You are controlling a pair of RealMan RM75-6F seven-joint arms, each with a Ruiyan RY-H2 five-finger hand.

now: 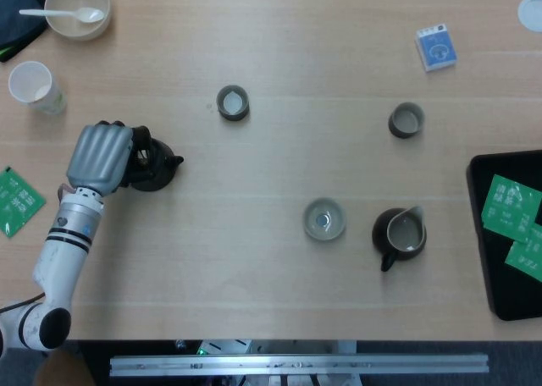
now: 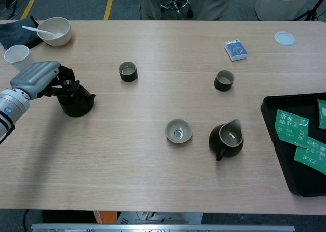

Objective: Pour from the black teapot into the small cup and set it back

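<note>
Wooden surface seen from above, with the left hand (image 1: 102,155) at the far left, its fingers (image 2: 65,84) wrapped around the black teapot (image 1: 154,170).

Teapot stands upright on the surface, spout pointing right toward the middle. Small cup (image 1: 233,102) sits up and to the right of it, apart, so the pot must travel along its own spout direction and away from the robot to reach it. Another cup (image 1: 406,120), a pale bowl (image 1: 324,219) and a pitcher (image 1: 399,234) lie farther right. Only the left hand is near; the right hand is out of sight in both views.
</note>
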